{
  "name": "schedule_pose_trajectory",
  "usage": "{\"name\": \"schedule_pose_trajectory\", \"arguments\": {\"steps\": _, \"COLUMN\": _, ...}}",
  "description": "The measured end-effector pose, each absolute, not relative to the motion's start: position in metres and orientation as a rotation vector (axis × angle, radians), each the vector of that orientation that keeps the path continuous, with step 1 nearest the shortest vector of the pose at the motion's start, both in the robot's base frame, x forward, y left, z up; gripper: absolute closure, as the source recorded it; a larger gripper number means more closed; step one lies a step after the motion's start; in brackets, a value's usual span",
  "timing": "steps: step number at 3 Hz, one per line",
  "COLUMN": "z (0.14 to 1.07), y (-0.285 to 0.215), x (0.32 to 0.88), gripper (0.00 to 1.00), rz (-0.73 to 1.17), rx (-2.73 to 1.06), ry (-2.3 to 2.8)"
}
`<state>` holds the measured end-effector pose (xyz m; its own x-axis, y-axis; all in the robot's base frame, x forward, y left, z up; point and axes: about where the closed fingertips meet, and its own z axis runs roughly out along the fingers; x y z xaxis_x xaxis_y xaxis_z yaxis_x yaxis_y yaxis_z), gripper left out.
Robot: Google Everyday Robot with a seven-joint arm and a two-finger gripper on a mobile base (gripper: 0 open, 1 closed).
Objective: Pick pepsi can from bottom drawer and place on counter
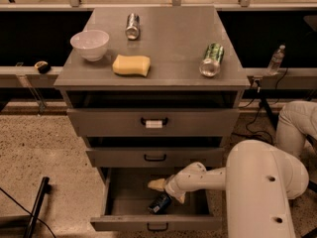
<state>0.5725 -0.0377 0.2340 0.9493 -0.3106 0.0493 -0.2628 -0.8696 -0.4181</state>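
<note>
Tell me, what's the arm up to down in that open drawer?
Gripper inside bottom drawer, right at pepsi can. Can lying on drawer floor, not lifted. Counter carries bowl, sponge, silver can, green can.

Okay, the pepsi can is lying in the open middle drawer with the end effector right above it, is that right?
Not quite: the pepsi can lies in the open bottom drawer; the middle drawer is shut. The camera view shows the end effector right above the can.

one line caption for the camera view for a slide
Robot hand inside the open bottom drawer, right by the pepsi can lying on its floor.
</note>
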Motion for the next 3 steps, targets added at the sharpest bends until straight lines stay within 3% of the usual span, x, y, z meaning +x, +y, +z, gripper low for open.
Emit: {"name": "schedule_pose_trajectory", "arguments": {"steps": 3, "z": 0.183, "y": -0.040, "x": 0.575, "gripper": 0.00, "rz": -0.096, "rx": -2.681, "ry": 0.512}}
